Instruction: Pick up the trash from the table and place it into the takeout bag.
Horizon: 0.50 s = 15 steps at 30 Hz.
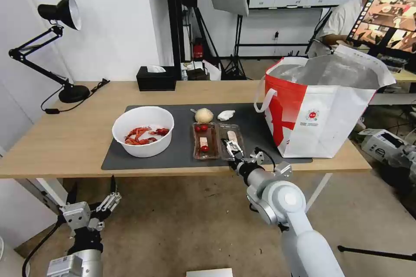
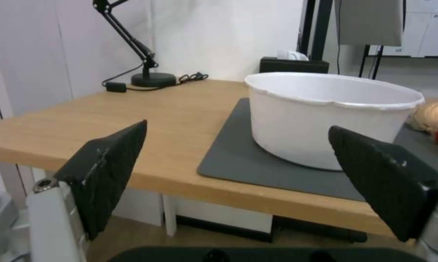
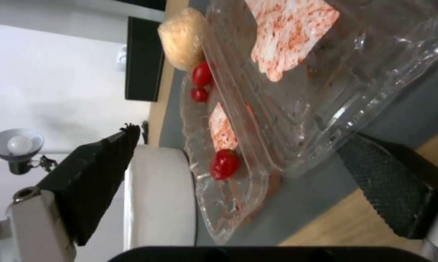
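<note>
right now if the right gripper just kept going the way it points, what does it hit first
Most likely the clear tray. The right gripper is open at the near table edge, aimed at the tray's right half, whose near end sits between the fingers in the right wrist view. Contact is hard to judge.

Around the tray [image 1: 218, 140] I find bare mat [image 1: 182, 149] toward the bowl [image 1: 143, 130], the lump [image 1: 203, 115] and tissue [image 1: 225, 115] crowding behind, the bag [image 1: 323, 110] walling its right.

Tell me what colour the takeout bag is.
Red and white, with silver foil lining; the bag shows best in the head view.
</note>
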Tool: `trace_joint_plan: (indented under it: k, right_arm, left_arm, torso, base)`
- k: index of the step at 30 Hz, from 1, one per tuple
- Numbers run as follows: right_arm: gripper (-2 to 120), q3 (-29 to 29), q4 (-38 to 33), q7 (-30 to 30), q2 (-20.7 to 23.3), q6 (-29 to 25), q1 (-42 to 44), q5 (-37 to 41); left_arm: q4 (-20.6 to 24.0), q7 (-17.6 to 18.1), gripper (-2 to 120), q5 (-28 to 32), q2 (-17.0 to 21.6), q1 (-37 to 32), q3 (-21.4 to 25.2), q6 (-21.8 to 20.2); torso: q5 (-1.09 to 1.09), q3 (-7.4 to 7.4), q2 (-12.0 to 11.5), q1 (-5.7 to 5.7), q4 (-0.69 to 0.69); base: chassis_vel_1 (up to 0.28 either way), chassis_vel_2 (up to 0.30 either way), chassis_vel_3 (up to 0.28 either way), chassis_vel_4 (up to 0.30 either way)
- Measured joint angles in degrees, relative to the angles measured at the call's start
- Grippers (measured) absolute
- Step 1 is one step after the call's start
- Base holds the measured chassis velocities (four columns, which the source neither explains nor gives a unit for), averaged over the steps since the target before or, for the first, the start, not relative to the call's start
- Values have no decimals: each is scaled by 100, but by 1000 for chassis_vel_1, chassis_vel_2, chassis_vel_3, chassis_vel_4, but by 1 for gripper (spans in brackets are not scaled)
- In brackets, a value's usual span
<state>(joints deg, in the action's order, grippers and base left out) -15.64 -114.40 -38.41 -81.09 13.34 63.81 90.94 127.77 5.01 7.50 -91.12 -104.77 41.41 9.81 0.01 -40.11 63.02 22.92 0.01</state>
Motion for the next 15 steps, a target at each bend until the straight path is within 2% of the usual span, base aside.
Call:
trace_joint_plan:
  k: [15]
  right_arm:
    - [100,24,-345,651,221,-97,-8,-470]
  left_arm:
    - [85,8,100,-17,-3,-61,37,51]
  torso:
    - [0,1,0,0,-1]
  base:
    - [0,0,0,0]
